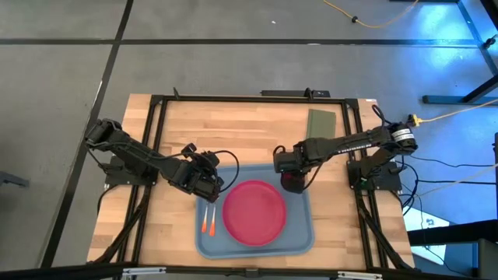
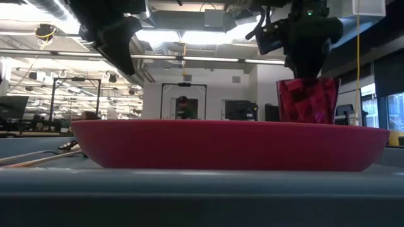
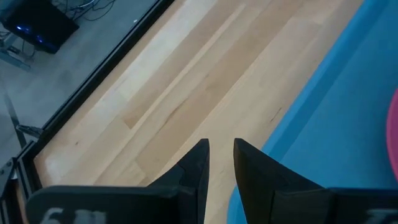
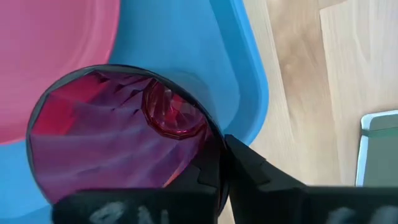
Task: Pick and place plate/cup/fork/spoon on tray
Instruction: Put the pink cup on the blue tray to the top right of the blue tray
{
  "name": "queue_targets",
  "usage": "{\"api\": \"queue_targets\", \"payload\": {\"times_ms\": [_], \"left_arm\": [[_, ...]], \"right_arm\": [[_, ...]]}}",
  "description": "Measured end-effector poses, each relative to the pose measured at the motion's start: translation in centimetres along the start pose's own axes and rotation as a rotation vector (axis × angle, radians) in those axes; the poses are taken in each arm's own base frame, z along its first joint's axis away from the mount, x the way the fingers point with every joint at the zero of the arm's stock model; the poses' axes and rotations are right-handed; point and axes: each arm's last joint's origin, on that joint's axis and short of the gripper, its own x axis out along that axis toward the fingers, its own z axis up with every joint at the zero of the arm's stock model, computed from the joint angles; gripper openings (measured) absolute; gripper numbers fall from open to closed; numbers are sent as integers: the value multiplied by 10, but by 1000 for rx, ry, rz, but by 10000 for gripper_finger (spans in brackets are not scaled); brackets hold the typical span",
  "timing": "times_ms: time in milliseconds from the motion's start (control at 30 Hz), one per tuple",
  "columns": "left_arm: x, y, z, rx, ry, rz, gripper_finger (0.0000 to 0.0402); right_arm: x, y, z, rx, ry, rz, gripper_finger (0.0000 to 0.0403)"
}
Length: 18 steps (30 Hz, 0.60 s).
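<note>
The light blue tray (image 1: 299, 233) lies at the table's near middle. The pink-red plate (image 1: 254, 211) rests flat in it. The fork and the spoon (image 1: 208, 221) lie side by side on the tray's left part, orange handle tips toward the near edge; I cannot tell which is which. My right gripper (image 4: 221, 152) is shut on the dark red cup (image 4: 118, 137) over the tray's far right corner. My left gripper (image 3: 221, 144) hovers open above the tray's far left corner with nothing between its fingers. My right gripper holds the cup by its rim (image 4: 208, 127), one finger inside the cup and one finger (image 4: 255, 171) outside, the wall between them. The fingers come from above, pointing down. The cup hangs upright, mouth up (image 2: 307, 101); the plate's rim hides its bottom, so I cannot tell whether it touches the tray.
A small green pad (image 1: 320, 122) lies on the wood at the far right, beyond the tray. Bare wood shows on the table's far half and to the left of the tray (image 3: 186, 93). A black frame (image 1: 156, 117) runs around the tabletop.
</note>
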Motion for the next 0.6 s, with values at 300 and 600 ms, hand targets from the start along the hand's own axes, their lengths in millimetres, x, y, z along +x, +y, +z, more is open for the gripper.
{"api": "queue_targets", "payload": {"times_ms": [300, 600], "left_arm": [[0, 0, 0, 0, 0, 0, 66], [0, 0, 0, 0, 0, 0, 66]], "right_arm": [[0, 0, 1, 7, -5, 11, 52], [0, -1, 2, 7, -28, -34, 55]]}}
